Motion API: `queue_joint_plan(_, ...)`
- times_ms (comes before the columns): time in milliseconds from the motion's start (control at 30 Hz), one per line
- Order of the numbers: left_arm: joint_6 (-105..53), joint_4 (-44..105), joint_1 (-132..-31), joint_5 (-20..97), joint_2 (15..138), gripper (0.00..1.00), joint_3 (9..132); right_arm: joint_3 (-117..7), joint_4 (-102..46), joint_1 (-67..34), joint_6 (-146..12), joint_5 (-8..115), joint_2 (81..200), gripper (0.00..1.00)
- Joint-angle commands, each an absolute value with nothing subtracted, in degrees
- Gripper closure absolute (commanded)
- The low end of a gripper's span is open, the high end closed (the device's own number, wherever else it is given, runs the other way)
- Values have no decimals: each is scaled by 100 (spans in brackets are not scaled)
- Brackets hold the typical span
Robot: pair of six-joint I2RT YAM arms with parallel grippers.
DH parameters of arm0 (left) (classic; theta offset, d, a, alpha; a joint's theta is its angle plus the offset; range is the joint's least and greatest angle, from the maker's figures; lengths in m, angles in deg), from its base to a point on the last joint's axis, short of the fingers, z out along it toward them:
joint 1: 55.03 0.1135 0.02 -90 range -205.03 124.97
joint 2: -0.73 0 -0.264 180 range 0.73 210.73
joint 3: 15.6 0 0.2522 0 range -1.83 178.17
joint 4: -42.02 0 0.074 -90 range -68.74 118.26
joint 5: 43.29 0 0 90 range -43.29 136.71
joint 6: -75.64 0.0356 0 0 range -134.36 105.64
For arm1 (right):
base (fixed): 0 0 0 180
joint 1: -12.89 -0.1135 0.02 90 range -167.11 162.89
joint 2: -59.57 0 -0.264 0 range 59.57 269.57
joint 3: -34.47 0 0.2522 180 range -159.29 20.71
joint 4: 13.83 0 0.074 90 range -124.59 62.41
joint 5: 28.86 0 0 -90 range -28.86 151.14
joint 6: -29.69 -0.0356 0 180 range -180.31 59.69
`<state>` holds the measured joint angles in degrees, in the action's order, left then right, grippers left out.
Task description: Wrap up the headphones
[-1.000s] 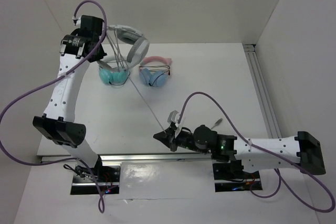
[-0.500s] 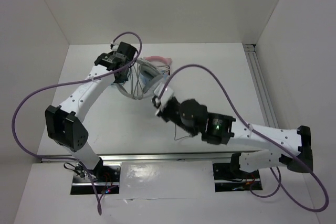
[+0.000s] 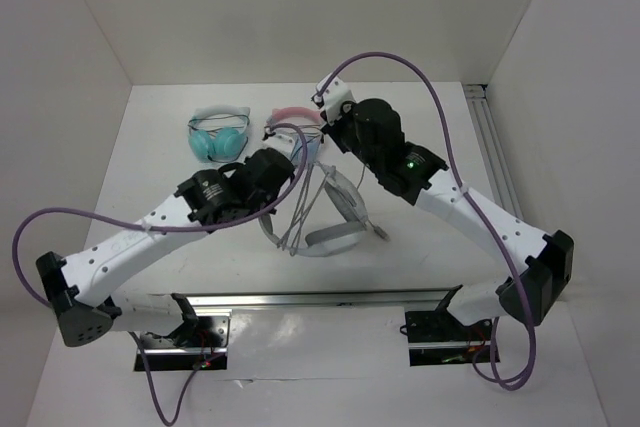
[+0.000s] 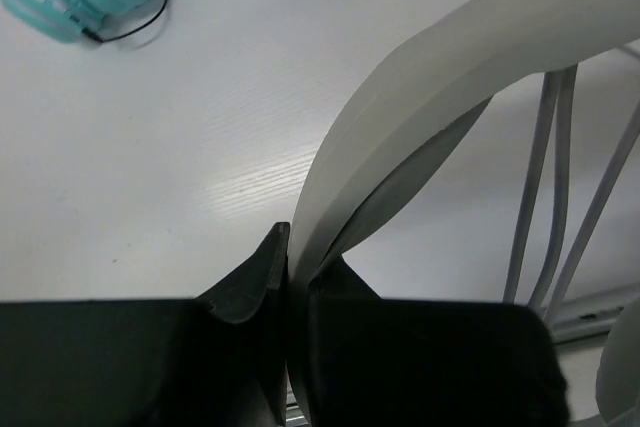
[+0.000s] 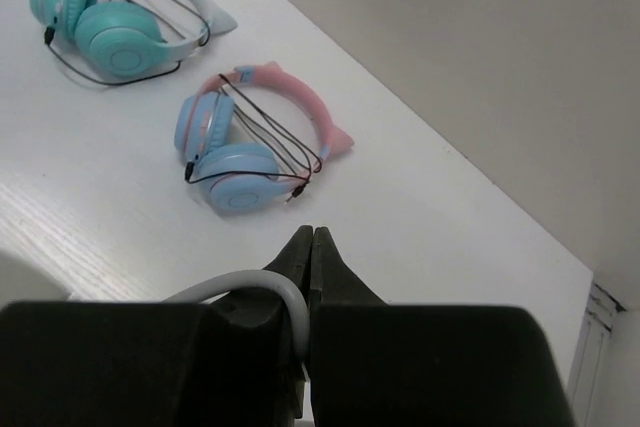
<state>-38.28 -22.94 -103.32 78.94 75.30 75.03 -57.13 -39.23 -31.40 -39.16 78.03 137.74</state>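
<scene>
Left pincer (image 4: 288, 247): pressed together on the edge of the wide, light grey plastic band (image 4: 470, 47), gripping it firmly.
Right pincer (image 5: 311, 242): fingers shut tight, pinching the long thin grey cable (image 5: 250, 281), which loops out sideways from between the tips.
Task's thing: the large light grey over-ear headphones (image 3: 332, 240) sit mid-table between the two arms, band uppermost and one cup toward the near edge; whether that cup rests on the white table (image 4: 150, 147) I cannot tell.
Cable run: several strands (image 4: 545, 177) stretch taut beside the band.
Step in hand: winding, by my reading; some turns look laid and one is being drawn.
Next move calls for: letting go of the pinched cable, then gripping it anew while the left grip stays steady, avoiding slack.
Further out: small teal headphones with a white band (image 5: 110, 17) and small blue headphones with a pink band (image 5: 240, 142) lie close together, at the far side.
</scene>
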Motion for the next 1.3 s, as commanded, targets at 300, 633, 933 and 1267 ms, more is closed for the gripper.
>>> queue_joint_plan(300, -4231, -4160, -11655, 8063, 7078, 100, 9983, -5207, -2682, -1699, -4817, 4939, 13631, 92)
queue_joint_plan(633, -4670, -4584, -11655, 8818, 7973, 100, 12032, -3256, -48, -2050, -6487, 3426, 14252, 89)
queue_joint_plan(933, -5531, -4417, -11586, 10321, 8229, 100, 13017, -2017, 1555, -2517, -7191, 3389, 15405, 89)
queue_joint_plan(1267, -5356, -3907, -9371, 8873, 8229, 100, 12711, -1093, 2601, -2648, -7463, 3451, 15722, 99)
